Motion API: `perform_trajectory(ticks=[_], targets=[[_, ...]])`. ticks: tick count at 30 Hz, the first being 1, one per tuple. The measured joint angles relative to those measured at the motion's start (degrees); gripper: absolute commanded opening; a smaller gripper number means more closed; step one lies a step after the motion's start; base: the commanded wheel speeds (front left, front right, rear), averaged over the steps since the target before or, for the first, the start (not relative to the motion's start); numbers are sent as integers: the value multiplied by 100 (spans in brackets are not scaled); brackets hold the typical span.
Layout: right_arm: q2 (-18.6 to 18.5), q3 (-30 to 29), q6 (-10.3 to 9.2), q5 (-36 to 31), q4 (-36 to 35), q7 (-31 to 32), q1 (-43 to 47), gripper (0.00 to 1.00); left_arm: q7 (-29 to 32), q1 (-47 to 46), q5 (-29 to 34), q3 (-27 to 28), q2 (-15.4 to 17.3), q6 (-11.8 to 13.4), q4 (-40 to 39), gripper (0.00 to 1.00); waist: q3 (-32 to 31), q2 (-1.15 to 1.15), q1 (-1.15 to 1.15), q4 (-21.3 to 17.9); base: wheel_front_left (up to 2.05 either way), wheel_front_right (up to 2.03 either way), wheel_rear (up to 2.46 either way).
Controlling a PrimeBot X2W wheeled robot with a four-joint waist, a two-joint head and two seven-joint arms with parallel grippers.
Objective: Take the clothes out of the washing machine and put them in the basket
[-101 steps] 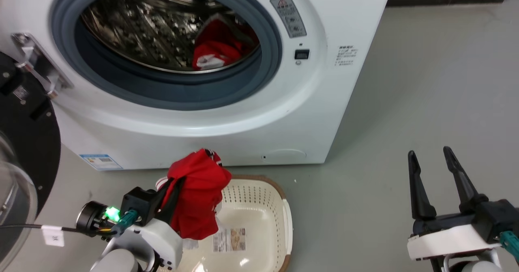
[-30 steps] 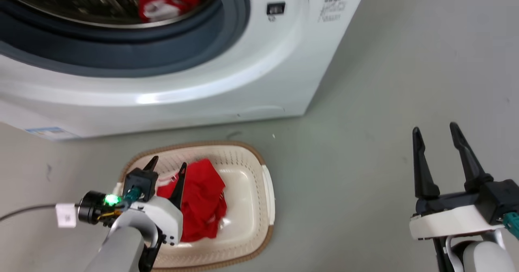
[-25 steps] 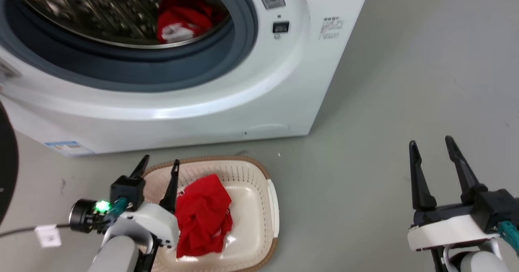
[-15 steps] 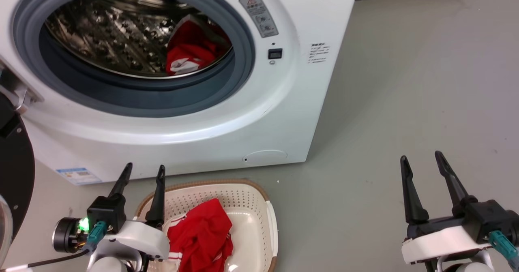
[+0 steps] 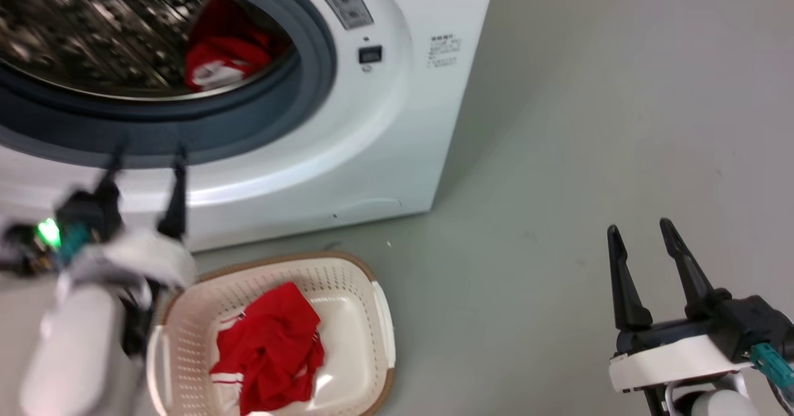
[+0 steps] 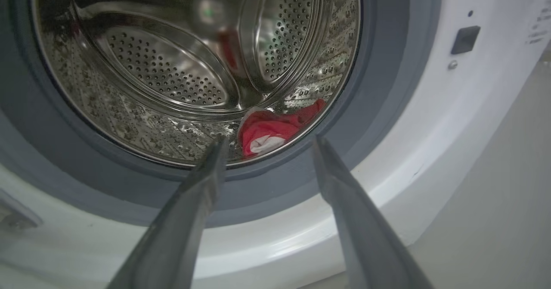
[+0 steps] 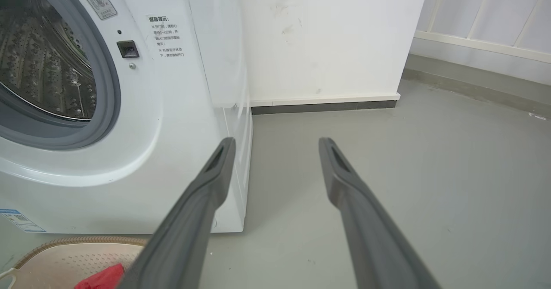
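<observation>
One red garment with white trim [image 5: 268,349] lies in the cream basket [image 5: 379,317] on the floor before the washing machine [image 5: 384,131]; a corner of it [image 7: 101,277] shows in the right wrist view too. Another red and white garment [image 5: 220,56] [image 6: 269,129] rests at the drum's lower right, just inside the grey porthole rim. My left gripper [image 5: 147,157] [image 6: 267,144] is open and empty, raised in front of the porthole's lower rim and pointing at that garment. Over the bare floor to the right, my right gripper [image 5: 639,230] [image 7: 277,144] stays open and empty.
Grey floor [image 5: 589,124] stretches to the right of the machine. A white wall with a dark skirting [image 7: 323,106] stands behind it. The basket's rim [image 7: 77,240] sits close to the machine's front.
My left gripper let go of the red garment into the basket, opened, and rose from the basket up to the porthole's lower rim. The head camera shifted. The right gripper moved a little.
</observation>
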Motion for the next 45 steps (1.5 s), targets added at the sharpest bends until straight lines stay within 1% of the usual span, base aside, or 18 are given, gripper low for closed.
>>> perform_trajectory(ticks=[4, 7, 12, 15, 17, 18, 22, 25, 28, 34, 42, 43, 44, 45], targets=[[0, 69, 0, 120, -65, 0, -131, 100, 706, -952, 11, -19, 398, -97, 264, 100, 397, 0, 0, -184, 0, 0, 0], [-3, 64, -1, 264, -138, 0, -243, 100, 1270, -1742, -2, -235, 782, -191, 517, 100, 740, 0, 1, -323, 0, 0, 0], [-2, 185, 0, 479, -222, 0, -419, 100, 2198, -3099, -302, -553, 1244, -243, 1106, 100, 1355, 0, 1, -558, 0, 0, 0], [-2, 301, -1, 616, -269, 0, -469, 100, 2663, -3952, -550, -855, 1536, -243, 1459, 100, 1718, 0, 1, -714, 0, 0, 0], [-5, 410, -1, 687, -296, 0, -526, 100, 2954, -4450, -737, -960, 1670, -249, 1726, 100, 1945, 0, 1, -828, 0, 0, 0], [-5, 476, 0, 713, -314, 0, -549, 100, 3060, -4681, -891, -876, 1700, -249, 1874, 100, 2048, 0, 1, -892, 0, 0, 0], [-4, 757, 0, 824, -365, 0, -602, 100, 3559, -5368, -976, -925, 2008, -248, 2383, 100, 2364, 0, 1, -1234, 0, 0, 0], [-5, 862, 0, 943, -438, 0, -624, 100, 3912, -5963, -1038, -861, 2042, -207, 2714, 100, 2606, 0, 2, -1453, 0, 0, 0], [-4, 937, 0, 998, -510, 0, -616, 100, 4376, -6296, -989, -983, 2048, -185, 3069, 100, 2817, 0, 1, -1643, 0, 0, 0], [-3, 968, 0, 1020, -638, 0, -430, 100, 4960, -6618, -822, -1303, 2007, -172, 3567, 100, 3090, 0, 1, -1770, 0, 0, 0], [-2, 956, 0, 1045, -762, 0, -377, 100, 5119, -6988, -756, -1529, 1965, -199, 3949, 100, 3248, 0, 1, -1731, 0, 0, 0], [0, 926, 0, 1061, -772, 0, -377, 100, 5220, -7029, -806, -1537, 1944, -199, 4022, 82, 3266, 0, 1, -1722, 0, 0, 0], [0, 877, 0, 1076, -773, 0, -377, 100, 5298, -7062, -854, -1545, 1924, -201, 4063, 0, 3280, 0, 1, -1711, 0, 0, 0], [-3, 848, 0, 1102, -779, 0, -377, 100, 5320, -7095, -894, -1562, 1911, -212, 4085, 0, 3293, 0, 0, -1701, 0, 0, 0]])
